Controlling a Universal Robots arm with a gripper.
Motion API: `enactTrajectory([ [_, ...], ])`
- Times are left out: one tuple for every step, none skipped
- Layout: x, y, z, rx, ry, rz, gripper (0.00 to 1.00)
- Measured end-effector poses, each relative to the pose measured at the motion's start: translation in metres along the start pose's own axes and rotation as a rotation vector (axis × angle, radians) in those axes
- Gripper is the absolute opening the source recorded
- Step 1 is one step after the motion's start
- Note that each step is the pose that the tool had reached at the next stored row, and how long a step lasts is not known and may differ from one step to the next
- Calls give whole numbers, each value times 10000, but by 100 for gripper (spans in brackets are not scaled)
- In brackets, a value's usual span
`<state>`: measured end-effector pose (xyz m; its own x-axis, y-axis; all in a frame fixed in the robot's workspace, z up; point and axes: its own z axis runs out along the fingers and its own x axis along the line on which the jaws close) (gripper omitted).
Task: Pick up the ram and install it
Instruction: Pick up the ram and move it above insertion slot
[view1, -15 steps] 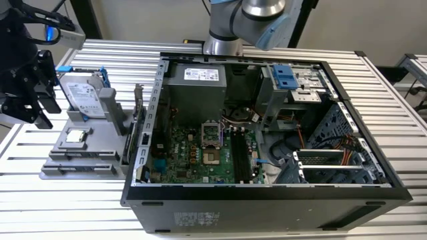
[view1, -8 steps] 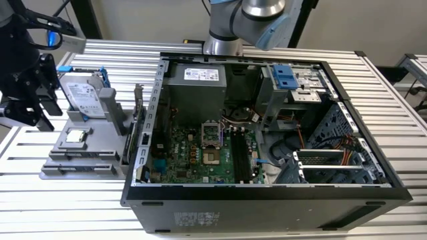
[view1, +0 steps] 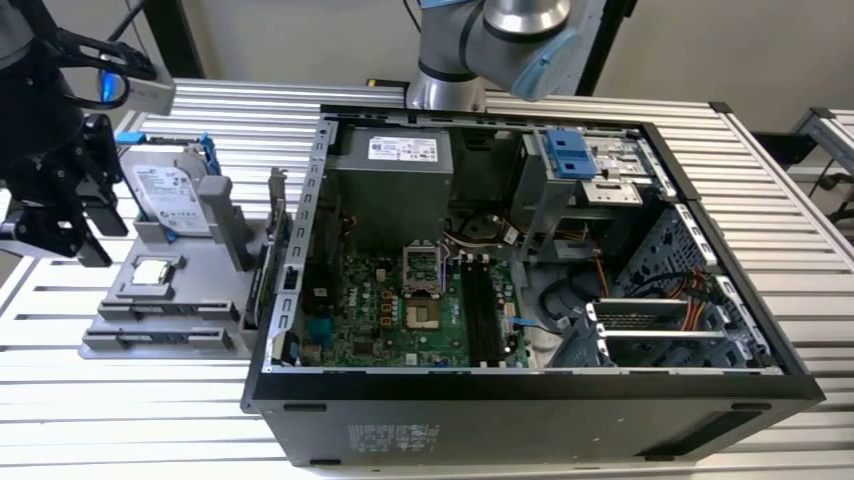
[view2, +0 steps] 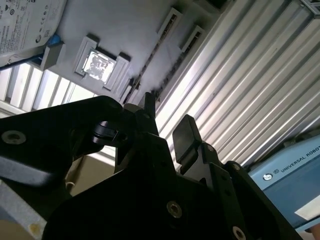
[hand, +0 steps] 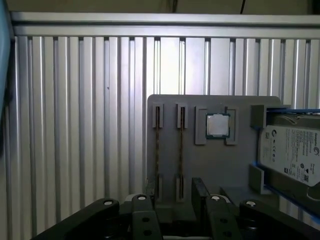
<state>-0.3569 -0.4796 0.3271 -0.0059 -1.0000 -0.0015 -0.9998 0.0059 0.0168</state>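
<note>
we are observing the hand (view2: 166, 114) hovering over the grey fixture (hand: 210, 165) at the exterior view's left, clear of the open computer case (view1: 534, 400). in both wrist views its two black fingers (view2: 185, 132) are standing apart with a plain gap between them, and they are gripping nothing.

the ram (hand: 157, 150) is standing on edge in a narrow slot of the fixture, not yet lifted. a second stick (hand: 180, 150) is sitting in the parallel slot just beside it. in the first wrist view the gap between the fingers is lining up roughly with these two slots, and the fingers are not touching either stick.

on the same fixture, a processor (hand: 218, 125) is lying flat in a square pocket next to the sticks, and a hard drive (hand: 292, 155) in a blue frame is resting beyond it.

the fixture and the case are sitting side by side on the ribbed aluminium worktop (view1: 747, 200). inside the case, the green motherboard (view1: 387, 300) is lying flat, with its long black slots (view1: 481, 310) running beside the processor socket.
</note>
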Motion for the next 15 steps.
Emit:
enactTrajectory([
  [0, 0, 7, 0, 0, 0, 100],
  [0, 0, 12, -1, 0, 1, 100],
  [0, 0, 16, -1, 0, 1, 100],
  [0, 0, 18, -1, 1, 1, 100],
  [0, 0, 18, -2, 1, 1, 100],
  [0, 0, 18, -2, 1, 1, 100],
  [0, 0, 20, 0, -1, 1, 100],
  [0, 0, 20, 0, 0, 0, 100],
  [0, 0, 20, -1, 0, 1, 100],
  [0, 0, 23, 0, 1, 1, 100],
  [0, -1, 29, 3, 2, 1, 100],
  [0, -1, 36, 2, 5, 1, 100],
  [0, -1, 43, 1, 6, 1, 100],
  [0, -1, 51, 0, 7, 1, 100],
  [0, -1, 61, 0, 7, 1, 100],
])
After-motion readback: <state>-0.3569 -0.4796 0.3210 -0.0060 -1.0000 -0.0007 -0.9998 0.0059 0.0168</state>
